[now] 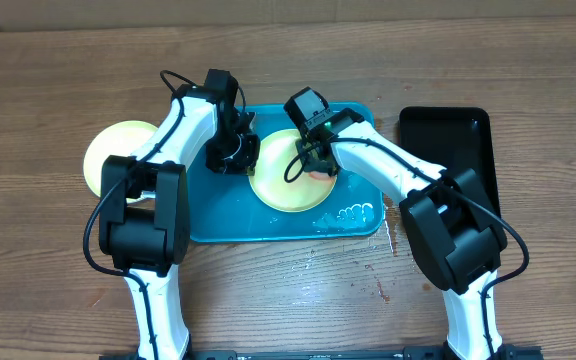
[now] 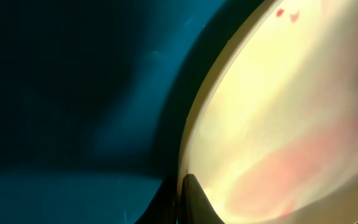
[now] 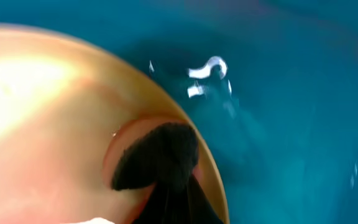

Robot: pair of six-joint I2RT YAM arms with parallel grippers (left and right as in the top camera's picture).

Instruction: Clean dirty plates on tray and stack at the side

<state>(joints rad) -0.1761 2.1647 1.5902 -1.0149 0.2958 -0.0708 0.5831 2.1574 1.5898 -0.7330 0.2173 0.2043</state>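
Note:
A cream plate with a red sauce smear lies on the turquoise tray. My left gripper is at the plate's left rim. In the left wrist view its fingers are shut on the rim of the plate, over the tray. My right gripper is over the plate's right part, shut on a sponge with a dark scouring side. The sponge presses on the plate near its rim, with a pink smear around it. A second pale plate lies on the table left of the tray.
A narrow black tray stands to the right of the turquoise tray. Water drops sit on the tray's front right corner and also show in the right wrist view. The table is brown wood.

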